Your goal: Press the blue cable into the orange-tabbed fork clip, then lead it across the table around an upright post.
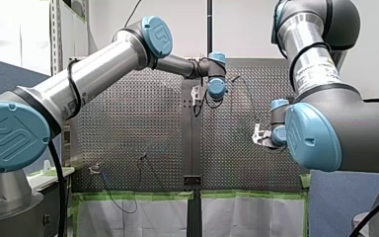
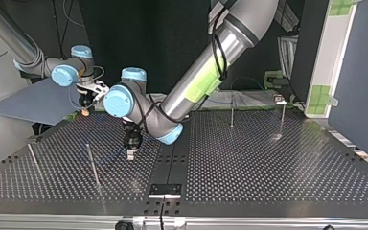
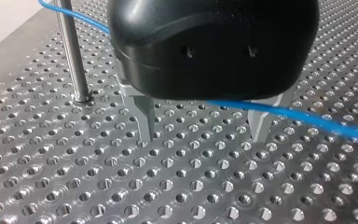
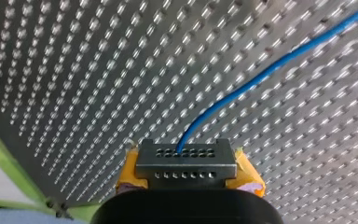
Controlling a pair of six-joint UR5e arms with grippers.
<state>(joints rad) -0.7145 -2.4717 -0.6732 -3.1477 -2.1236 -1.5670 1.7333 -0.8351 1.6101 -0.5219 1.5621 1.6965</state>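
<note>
Risks losing thin blue cable off slim upright steel post beside black left gripper, given metal fingers spread, clamping nothing.

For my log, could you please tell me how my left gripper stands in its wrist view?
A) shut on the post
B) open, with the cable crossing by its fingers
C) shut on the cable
B: my left gripper stands open, the cable runs across it, and the post stands beside it.
</note>
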